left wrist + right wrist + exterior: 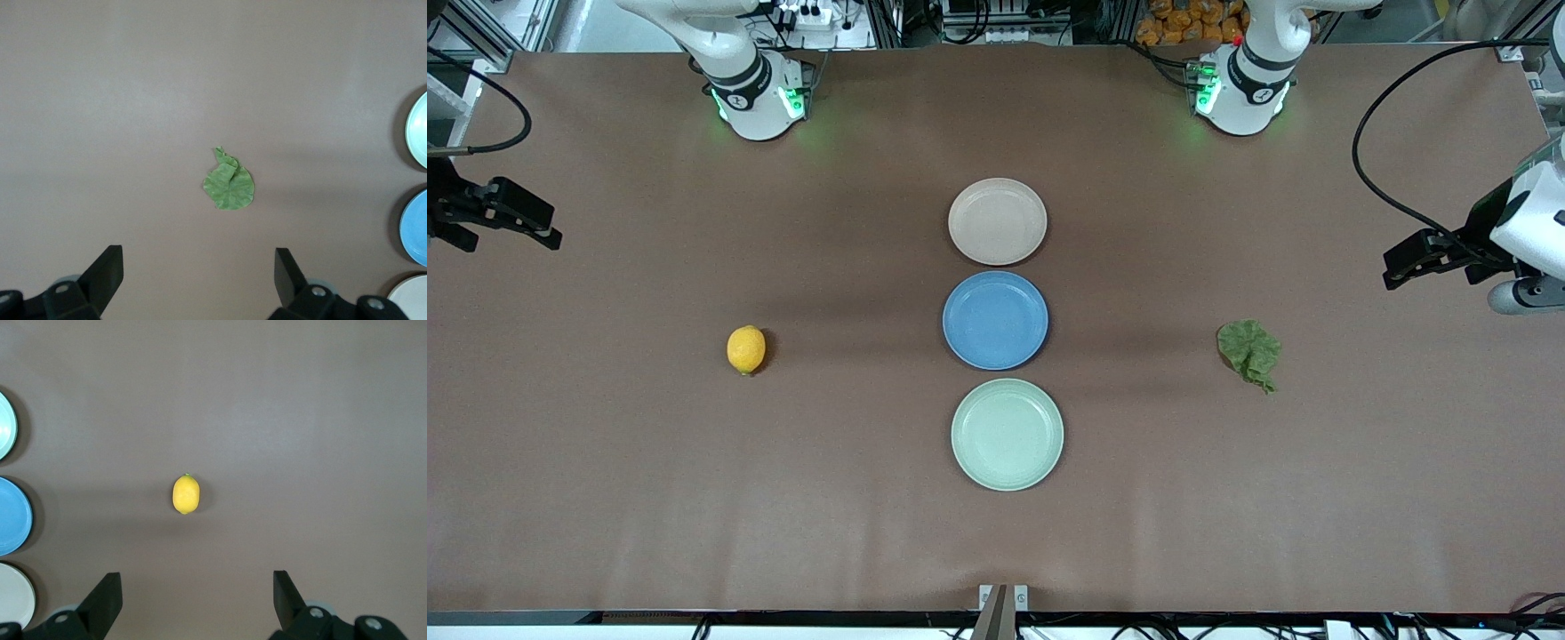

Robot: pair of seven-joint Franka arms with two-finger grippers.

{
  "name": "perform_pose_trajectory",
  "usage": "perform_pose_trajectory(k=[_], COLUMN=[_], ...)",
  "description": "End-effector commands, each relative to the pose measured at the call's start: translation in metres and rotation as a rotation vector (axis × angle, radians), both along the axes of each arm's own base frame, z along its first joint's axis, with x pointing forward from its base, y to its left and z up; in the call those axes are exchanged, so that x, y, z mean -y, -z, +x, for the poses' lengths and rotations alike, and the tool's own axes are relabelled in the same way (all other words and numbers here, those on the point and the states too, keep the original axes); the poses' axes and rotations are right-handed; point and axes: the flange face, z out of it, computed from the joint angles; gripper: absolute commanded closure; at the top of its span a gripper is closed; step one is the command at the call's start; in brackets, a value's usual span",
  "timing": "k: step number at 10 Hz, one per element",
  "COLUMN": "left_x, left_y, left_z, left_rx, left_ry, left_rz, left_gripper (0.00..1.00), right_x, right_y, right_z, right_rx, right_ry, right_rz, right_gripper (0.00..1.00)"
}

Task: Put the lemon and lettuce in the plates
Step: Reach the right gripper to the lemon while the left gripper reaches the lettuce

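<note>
The yellow lemon [746, 349] [186, 495] lies on the brown table toward the right arm's end. The wrinkly green lettuce [1250, 354] [229, 186] lies toward the left arm's end. In the middle stand the beige-pink plate [997, 221] and the mint plate [1007, 434], both bare. My right gripper [547, 227] [197, 588] hovers open over its end of the table, apart from the lemon. My left gripper [1392, 269] [199, 267] hovers open over its own end, apart from the lettuce. Neither holds anything.
A blue plate [995, 320] sits between the two task plates, the three forming a line across the table's middle. The arm bases [758, 98] [1240, 89] stand along the table edge farthest from the front camera. A black cable [1396, 107] loops above the left arm's end.
</note>
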Motion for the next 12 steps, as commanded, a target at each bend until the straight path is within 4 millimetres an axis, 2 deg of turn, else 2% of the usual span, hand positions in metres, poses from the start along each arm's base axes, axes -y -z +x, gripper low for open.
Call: perform_pose_trajectory(k=[1,3,5,6,8,9,10,11,12], left_x=[-0.002,-0.002,0.001,0.002,-0.003,-0.019,-0.019,-0.019,-0.019], left_y=[-0.004,-0.003,0.014,0.021,0.042,0.061,0.081,0.108,0.137], left_z=[-0.002,-0.002,0.003,0.003,0.001,0.006,0.007,0.008,0.006], left_rx=[0.007,0.002,-0.029,-0.047,-0.090,-0.120,-0.149,-0.158,-0.160], left_ry=[0.021,0.024,0.036,0.036,0.024,-0.007,-0.013,-0.013,-0.015], left_rz=[0.014,0.020,0.018,0.011,0.002,-0.016,-0.033,-0.033,-0.035], left_gripper=[0.00,0.00,0.00,0.00,0.00,0.00,0.00,0.00,0.00], right_x=[0.000,0.001,0.014,0.013,0.014,0.014,0.012,0.000,-0.004], right_y=[-0.002,0.006,0.049,0.076,0.147,0.182,0.219,0.245,0.271], right_z=[-0.003,-0.002,0.006,0.008,0.031,0.045,0.058,0.067,0.075], right_rx=[-0.002,-0.012,-0.050,-0.081,-0.144,-0.171,-0.190,-0.194,-0.196], right_ry=[-0.003,-0.002,0.024,0.022,0.035,0.058,0.081,0.069,0.070], right_rz=[-0.003,-0.003,0.023,0.025,0.030,0.033,0.034,0.032,0.032], right_gripper=[0.00,0.00,0.00,0.00,0.00,0.00,0.00,0.00,0.00])
